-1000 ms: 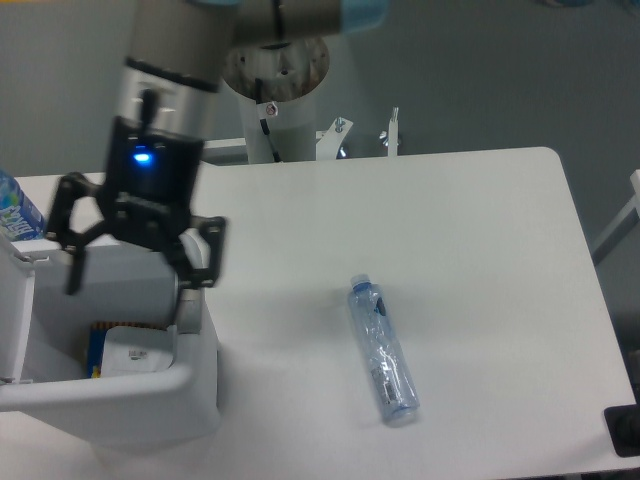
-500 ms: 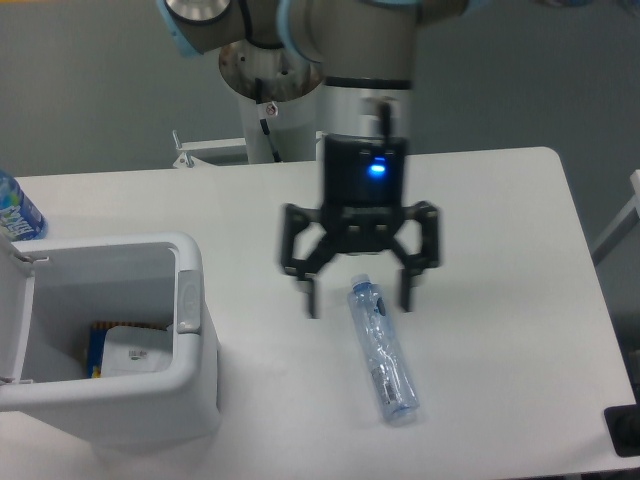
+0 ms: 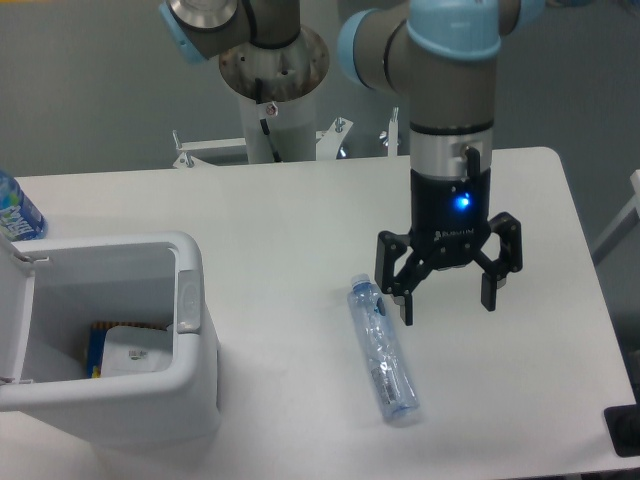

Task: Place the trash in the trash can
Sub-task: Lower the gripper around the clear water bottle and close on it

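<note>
A long slim clear plastic bottle (image 3: pixel 381 350) with a bluish cap lies on its side on the white table, cap toward the back. My gripper (image 3: pixel 448 302) hangs open just right of the bottle's cap end, with nothing between its fingers. The white trash can (image 3: pixel 195 380) stands at the front left with its lid flipped open. Inside it lies a flat white wrapper (image 3: pixel 138 352).
A bottle with a bright blue label (image 3: pixel 15 210) stands at the far left edge behind the can. A yellow-and-blue packet (image 3: pixel 95 349) shows inside the can beside the wrapper. The robot's base column (image 3: pixel 275 100) rises behind the table. A dark object (image 3: pixel 624 430) sits at the front right corner.
The gripper has swung from above the trash can across the table to the right, passing over the bottle, and now hangs just right of it. It stays open. The bottle has not moved.
</note>
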You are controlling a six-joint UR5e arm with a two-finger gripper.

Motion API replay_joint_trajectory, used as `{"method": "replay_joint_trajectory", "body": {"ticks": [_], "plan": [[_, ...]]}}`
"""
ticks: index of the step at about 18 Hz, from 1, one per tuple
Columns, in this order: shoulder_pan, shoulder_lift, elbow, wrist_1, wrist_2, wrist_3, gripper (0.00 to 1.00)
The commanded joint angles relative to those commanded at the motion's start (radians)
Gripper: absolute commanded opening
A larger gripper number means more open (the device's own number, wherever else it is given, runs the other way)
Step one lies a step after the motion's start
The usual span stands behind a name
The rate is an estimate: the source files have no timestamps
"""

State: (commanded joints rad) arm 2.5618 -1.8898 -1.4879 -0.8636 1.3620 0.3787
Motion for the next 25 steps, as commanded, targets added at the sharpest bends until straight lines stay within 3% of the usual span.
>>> {"method": "replay_joint_trajectory", "body": {"ticks": [8,11,19,25], "plan": [[-0.002,-0.115,-0.051,0.005,0.037,0.011,1.00],[-0.006,-0.133,-0.072,0.011,0.048,0.011,1.00],[-0.047,-0.271,0.004,0.031,0.049,0.009,1.00],[-0.069,-0.319,0.017,0.054,0.048,0.002,1.00]]}}
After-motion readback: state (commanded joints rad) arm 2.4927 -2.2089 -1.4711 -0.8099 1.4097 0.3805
